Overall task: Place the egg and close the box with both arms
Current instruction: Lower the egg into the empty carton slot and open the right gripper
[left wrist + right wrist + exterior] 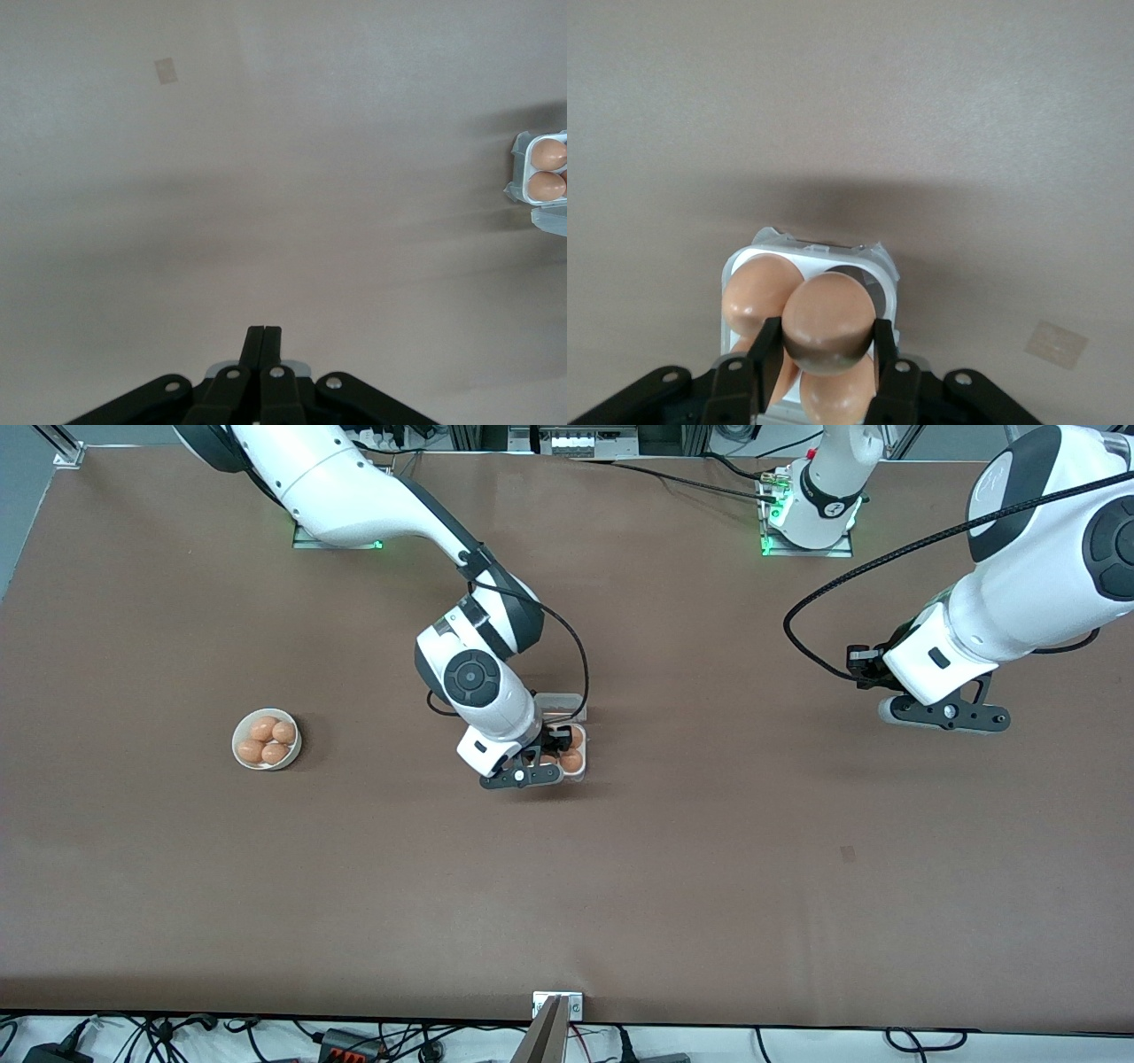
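Observation:
The clear box [582,772] sits mid-table with its lid [560,702] open and lying flat, farther from the front camera. Brown eggs [572,761] lie in its cells. My right gripper [542,751] hangs over the box, shut on an egg [828,314] held between both fingers just above the white-rimmed box [744,261]. My left gripper [950,715] waits over bare table toward the left arm's end, fingers [257,347] pressed together and empty. The box also shows at the edge of the left wrist view [523,142].
A round white bowl [237,741] with several brown eggs stands toward the right arm's end of the table. A small tape patch [848,854] marks the brown tabletop nearer the front camera.

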Available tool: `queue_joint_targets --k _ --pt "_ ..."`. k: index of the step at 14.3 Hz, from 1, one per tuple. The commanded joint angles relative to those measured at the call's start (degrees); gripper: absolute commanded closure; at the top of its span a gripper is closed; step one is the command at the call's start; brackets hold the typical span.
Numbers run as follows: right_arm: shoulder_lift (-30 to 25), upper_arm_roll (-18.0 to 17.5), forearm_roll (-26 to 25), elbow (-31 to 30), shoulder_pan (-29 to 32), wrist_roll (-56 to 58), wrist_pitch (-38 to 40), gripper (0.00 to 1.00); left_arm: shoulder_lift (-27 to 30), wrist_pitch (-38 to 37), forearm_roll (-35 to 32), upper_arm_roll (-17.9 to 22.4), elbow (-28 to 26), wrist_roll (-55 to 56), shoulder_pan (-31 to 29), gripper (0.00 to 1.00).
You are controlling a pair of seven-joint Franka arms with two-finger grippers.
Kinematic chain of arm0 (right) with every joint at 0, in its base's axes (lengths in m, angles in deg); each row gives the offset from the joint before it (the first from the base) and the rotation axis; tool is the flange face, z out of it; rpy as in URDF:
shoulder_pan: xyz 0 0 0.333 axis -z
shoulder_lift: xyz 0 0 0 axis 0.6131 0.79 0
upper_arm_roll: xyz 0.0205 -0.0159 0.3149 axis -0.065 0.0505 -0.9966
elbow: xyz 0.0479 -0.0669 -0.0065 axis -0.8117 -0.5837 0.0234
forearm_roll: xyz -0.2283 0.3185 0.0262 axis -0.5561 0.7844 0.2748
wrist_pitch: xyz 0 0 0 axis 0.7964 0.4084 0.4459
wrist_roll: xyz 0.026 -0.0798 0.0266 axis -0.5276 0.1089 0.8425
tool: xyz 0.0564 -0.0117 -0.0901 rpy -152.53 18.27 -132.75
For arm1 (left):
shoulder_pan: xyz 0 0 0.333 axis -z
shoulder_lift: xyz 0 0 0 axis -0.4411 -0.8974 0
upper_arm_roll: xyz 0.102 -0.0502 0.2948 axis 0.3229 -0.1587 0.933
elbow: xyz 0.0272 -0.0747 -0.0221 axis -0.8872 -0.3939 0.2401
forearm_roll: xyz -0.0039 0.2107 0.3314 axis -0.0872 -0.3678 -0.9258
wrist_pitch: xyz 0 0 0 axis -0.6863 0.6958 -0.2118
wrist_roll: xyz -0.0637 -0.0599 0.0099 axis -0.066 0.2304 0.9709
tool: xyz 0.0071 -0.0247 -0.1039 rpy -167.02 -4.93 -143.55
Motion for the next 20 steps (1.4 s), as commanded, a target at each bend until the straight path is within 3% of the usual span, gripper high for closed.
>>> queue_joint_targets --k 1,2,3,4,7,9,15,17,20 --pt "0.15 0.44 0.08 1.09 -0.42 -0.70 -0.03 0.82 -0.48 0.11 -0.82 -0.20 0.63 -0.87 -0.04 0.99" --pt "0.15 0.44 -0.01 1.00 -0.59 -0.79 0.14 0.79 -0.48 0.11 -0.82 -0.20 0.63 -0.87 0.05 0.99" --pt "0.15 0.44 -0.01 0.83 -0.60 -0.88 0.32 0.52 -0.48 0.11 -0.82 -0.20 0.63 -0.87 -0.04 0.99" --pt "-0.11 0.53 -0.01 0.82 -0.60 -1.83 0.32 0.01 -0.48 0.11 -0.91 -0.20 0.63 -0.87 -0.04 0.99" --pt "-2.30 0.70 -0.01 1.00 0.19 -2.28 1.19 0.00 -0.48 0.11 -0.82 -0.20 0.63 -0.87 -0.04 0.99" --pt "-6.25 0.96 -0.27 1.09 1.42 -2.28 6.45 0.00 -0.48 0.11 -0.82 -0.20 0.54 -0.87 -0.04 0.99" --pt "-22.15 9.66 -0.19 1.17 7.82 5.24 24.02 0.00 0.13 -2.70 -0.39 -1.86 -0.33 0.35 0.58 0.99" --pt "-24.71 10.20 -0.19 1.18 12.13 11.05 27.64 0.00 0.92 -3.15 -0.04 -5.10 -2.00 4.12 0.49 0.99" --pt "-26.74 10.20 -0.19 1.09 18.54 15.99 29.06 0.00 1.10 -2.80 0.05 -13.45 -4.45 10.09 0.40 0.99"
